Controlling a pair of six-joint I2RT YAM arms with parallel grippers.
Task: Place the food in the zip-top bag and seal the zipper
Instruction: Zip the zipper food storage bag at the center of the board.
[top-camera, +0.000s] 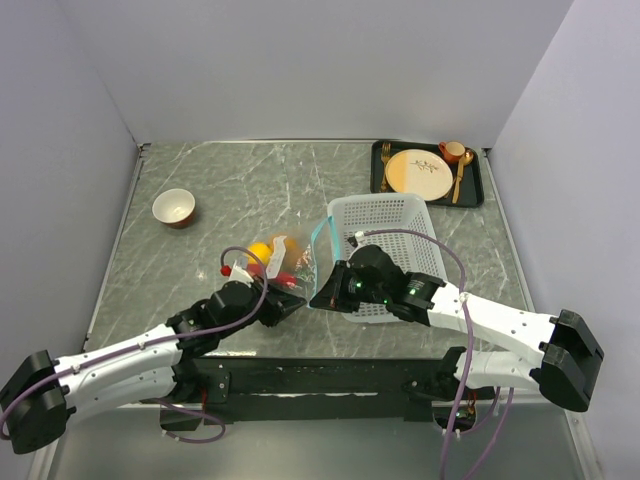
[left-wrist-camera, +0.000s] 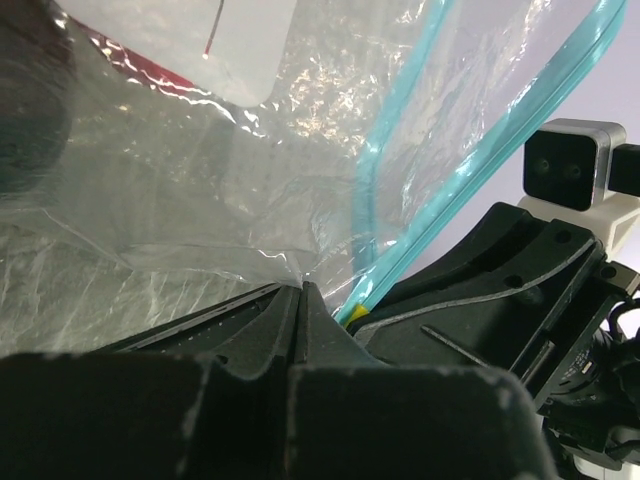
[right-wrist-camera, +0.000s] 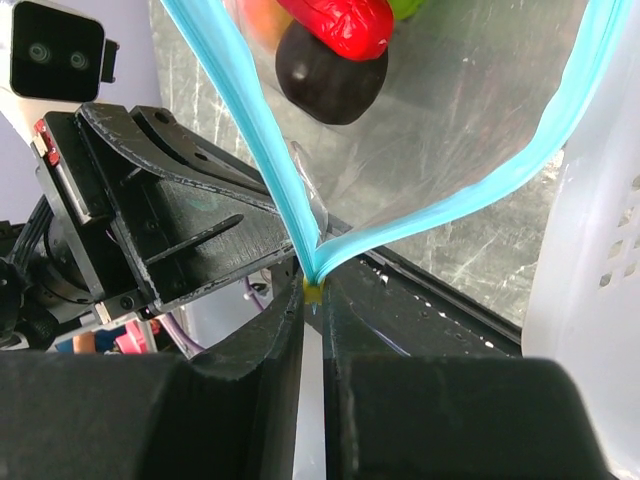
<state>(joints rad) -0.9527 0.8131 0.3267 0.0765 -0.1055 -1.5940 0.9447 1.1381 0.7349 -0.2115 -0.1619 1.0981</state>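
The clear zip-top bag (top-camera: 290, 262) hangs between my two grippers, its mouth spread in a V. Food shows through the film: a brown round (right-wrist-camera: 330, 75), a red pepper (right-wrist-camera: 340, 20) and a yellow round (top-camera: 259, 250). My left gripper (left-wrist-camera: 302, 290) is shut on the bag's film beside the teal zipper (left-wrist-camera: 420, 200). My right gripper (right-wrist-camera: 313, 290) pinches the zipper (right-wrist-camera: 260, 130) at the end where its two strips meet at a small yellow tab (right-wrist-camera: 314, 288). The two grippers sit nearly tip to tip (top-camera: 312, 297).
A white mesh basket (top-camera: 385, 250) stands right behind the right gripper, its wall close in the right wrist view (right-wrist-camera: 600, 250). A small bowl (top-camera: 174, 207) sits at the left. A black tray (top-camera: 478, 190) with a tan plate, cup and cutlery is at the back right.
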